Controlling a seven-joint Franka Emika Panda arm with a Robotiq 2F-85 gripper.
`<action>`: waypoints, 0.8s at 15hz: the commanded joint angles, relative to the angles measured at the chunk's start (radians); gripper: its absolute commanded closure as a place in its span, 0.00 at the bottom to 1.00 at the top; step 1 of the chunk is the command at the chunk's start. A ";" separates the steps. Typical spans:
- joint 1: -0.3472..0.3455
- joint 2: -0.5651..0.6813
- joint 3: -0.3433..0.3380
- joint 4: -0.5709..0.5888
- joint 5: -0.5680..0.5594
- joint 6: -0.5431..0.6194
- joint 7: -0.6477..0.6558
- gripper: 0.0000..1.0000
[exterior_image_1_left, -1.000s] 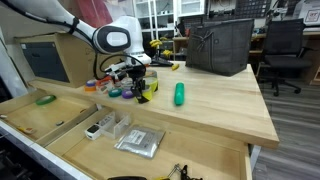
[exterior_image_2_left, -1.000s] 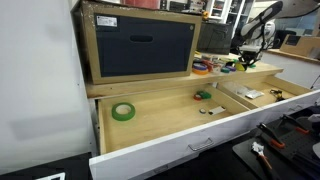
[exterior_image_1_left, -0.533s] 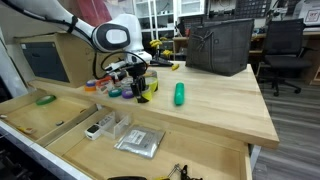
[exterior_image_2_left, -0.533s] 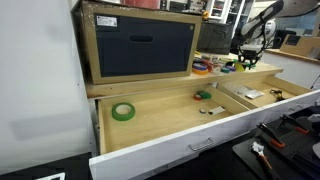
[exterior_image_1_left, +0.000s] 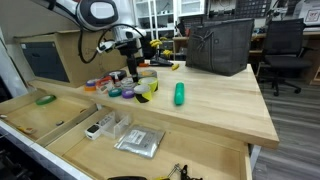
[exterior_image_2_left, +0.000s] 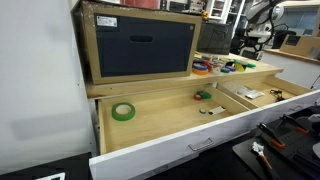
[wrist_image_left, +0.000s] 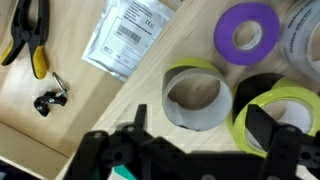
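Observation:
My gripper (wrist_image_left: 203, 130) hangs open above a cluster of tape rolls on the wooden tabletop, with nothing in it. Straight below, between the jaws, lies a grey roll with a yellow-green rim (wrist_image_left: 197, 98). A black and yellow-green roll (wrist_image_left: 275, 112) touches it on the right, under the right finger (wrist_image_left: 270, 128). A purple roll (wrist_image_left: 247, 30) lies beyond them. In both exterior views the gripper (exterior_image_1_left: 131, 72) (exterior_image_2_left: 254, 38) is raised clear of the rolls (exterior_image_1_left: 146, 88).
A green cylinder (exterior_image_1_left: 179, 94) lies on the table (exterior_image_1_left: 230, 105) beside the rolls, and a black basket (exterior_image_1_left: 218, 45) stands behind it. Open drawers below hold a labelled plastic bag (wrist_image_left: 130, 35), a spring clamp (wrist_image_left: 30, 35) and a green tape roll (exterior_image_2_left: 123, 111). A cardboard box (exterior_image_2_left: 140, 45) stands nearby.
The gripper has gone from shut to wide open and has lifted straight up off the tape rolls. The rolls stay on the table.

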 joint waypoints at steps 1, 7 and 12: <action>0.009 -0.125 0.045 -0.108 0.009 -0.012 -0.160 0.00; 0.042 -0.214 0.116 -0.243 -0.004 0.000 -0.344 0.00; 0.103 -0.311 0.130 -0.408 -0.050 0.041 -0.303 0.00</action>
